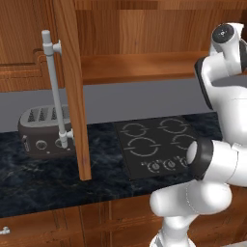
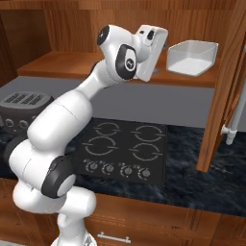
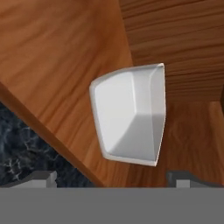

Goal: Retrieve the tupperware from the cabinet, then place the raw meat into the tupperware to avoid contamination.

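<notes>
One step live: fetching tupperware (image 3: pixel 131 116) from cabinet (image 2: pixel 120 67) shelf | hand (image 3: pixel 111 177) released, short of it | next I advance, straddle a wall, clench.

A rendered home kitchen: a dark marbled counter (image 1: pixel 58 178) carries a black four-burner cooktop (image 2: pixel 122 149) and a grey toaster (image 1: pixel 46 132), with wooden drawers (image 2: pixel 144 216) below and a reddish wood wall cabinet (image 1: pixel 72 87) standing open above a grey backsplash (image 1: pixel 135 99)
</notes>
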